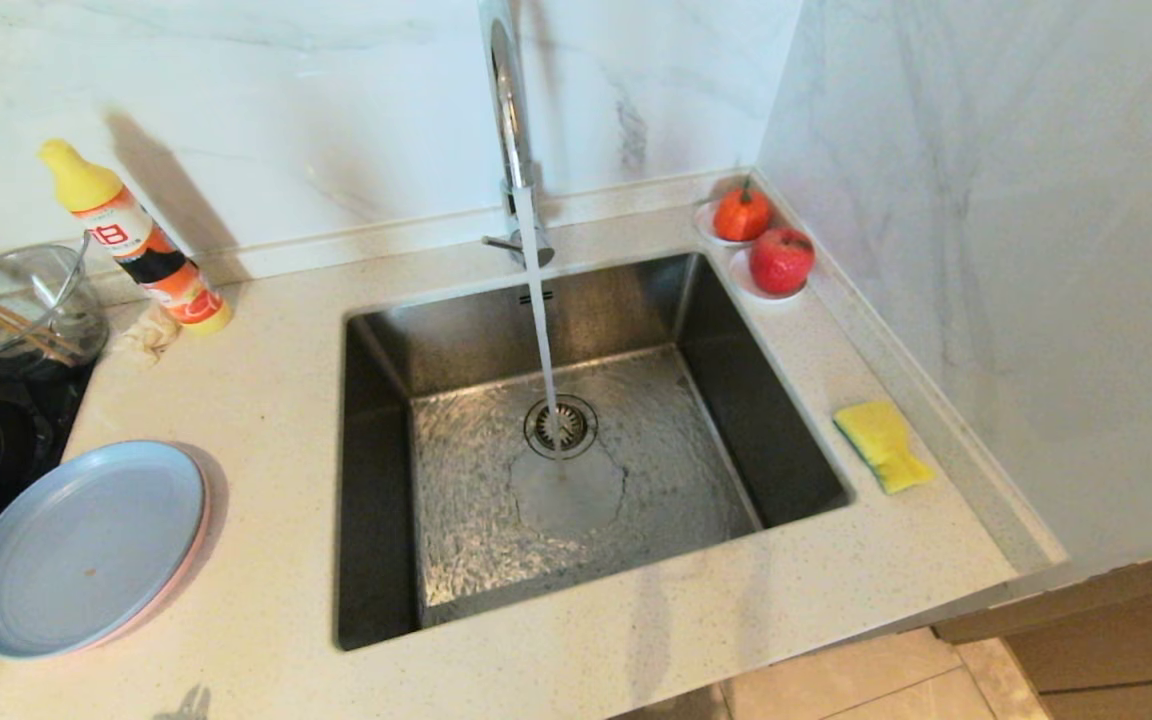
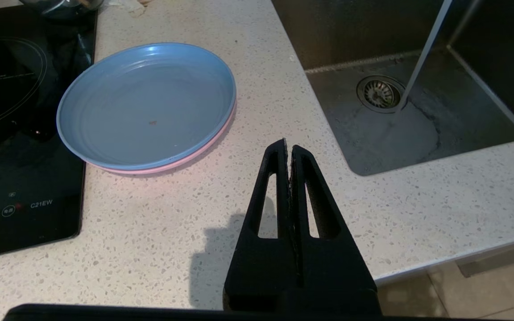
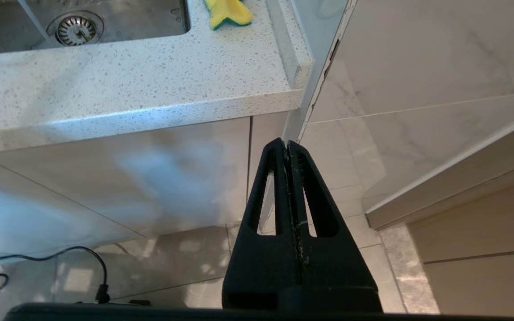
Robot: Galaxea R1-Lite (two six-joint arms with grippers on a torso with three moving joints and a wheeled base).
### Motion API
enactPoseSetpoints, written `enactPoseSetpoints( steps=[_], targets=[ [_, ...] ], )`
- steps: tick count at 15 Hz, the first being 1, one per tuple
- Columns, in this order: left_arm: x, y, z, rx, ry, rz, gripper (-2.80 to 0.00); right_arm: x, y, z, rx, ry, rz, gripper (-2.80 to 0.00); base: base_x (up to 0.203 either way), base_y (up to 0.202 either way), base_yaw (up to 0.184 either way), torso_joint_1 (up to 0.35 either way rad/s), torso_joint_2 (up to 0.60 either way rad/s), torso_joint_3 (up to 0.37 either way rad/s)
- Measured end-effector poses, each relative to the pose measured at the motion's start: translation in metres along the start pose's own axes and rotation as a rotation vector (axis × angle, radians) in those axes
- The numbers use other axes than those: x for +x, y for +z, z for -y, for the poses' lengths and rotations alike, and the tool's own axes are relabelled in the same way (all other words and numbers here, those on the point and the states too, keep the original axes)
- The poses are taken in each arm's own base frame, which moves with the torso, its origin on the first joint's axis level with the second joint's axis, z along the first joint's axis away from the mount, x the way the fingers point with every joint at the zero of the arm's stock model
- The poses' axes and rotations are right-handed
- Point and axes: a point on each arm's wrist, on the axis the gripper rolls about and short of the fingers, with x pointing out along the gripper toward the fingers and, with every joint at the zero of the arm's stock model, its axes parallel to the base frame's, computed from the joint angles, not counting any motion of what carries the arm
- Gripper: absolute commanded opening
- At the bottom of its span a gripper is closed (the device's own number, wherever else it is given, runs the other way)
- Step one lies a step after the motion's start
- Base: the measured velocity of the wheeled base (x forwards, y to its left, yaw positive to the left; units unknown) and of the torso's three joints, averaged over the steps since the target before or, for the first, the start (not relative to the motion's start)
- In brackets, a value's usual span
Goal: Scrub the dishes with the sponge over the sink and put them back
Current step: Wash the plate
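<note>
Stainless sink (image 1: 416, 560) centre of counter, faucet running onto drain. Risk: splash wets rim and plates turn slippery; thin rims give closed-tip fingers little purchase, so stack may slide onto cooktop. Light blue plate (image 2: 145, 104) sits on pink plate (image 2: 181, 162), left of sink, ahead of left gripper (image 2: 288, 149) (jaws pressed together, empty). Yellow sponge (image 1: 883, 445) right of sink. Right gripper (image 3: 286, 147) also closed, empty, beyond counter's front edge, well apart from sponge.
</note>
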Motion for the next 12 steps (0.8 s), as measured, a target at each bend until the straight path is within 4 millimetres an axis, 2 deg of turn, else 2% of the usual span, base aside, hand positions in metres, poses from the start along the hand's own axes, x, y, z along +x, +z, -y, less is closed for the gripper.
enactPoseSetpoints(
  steps=[2,4,8,10,12],
  targets=[
    [0.0,0.0,0.0,0.0,0.0,0.0,-2.8,0.0,0.002,0.0,-0.022,0.002,0.008,-2.8,0.0,0.0,0.0,0.0,0.0,0.0],
    [0.0,0.0,0.0,0.0,0.0,0.0,-2.8,-0.006,0.016,0.0,-0.03,0.0,0.036,-2.8,0.0,0.0,0.0,0.0,0.0,0.0],
    [0.0,0.0,0.0,0.0,0.002,0.0,-2.8,-0.048,0.088,0.002,-0.065,0.037,0.225,-2.8,0.0,0.0,0.0,0.0,0.0,0.0],
    [0.0,0.0,0.0,0.0,0.001,0.0,-2.8,-0.071,0.116,0.001,-0.091,0.103,0.257,-2.8,0.0,0.0,0.0,0.0,0.0,0.0],
    [0.0,0.0,0.0,0.0,0.0,0.0,-2.8,-0.079,0.138,0.0,-0.104,0.172,0.228,-2.8,0.0,0.0,0.0,0.0,0.0,0.0]
  ],
)
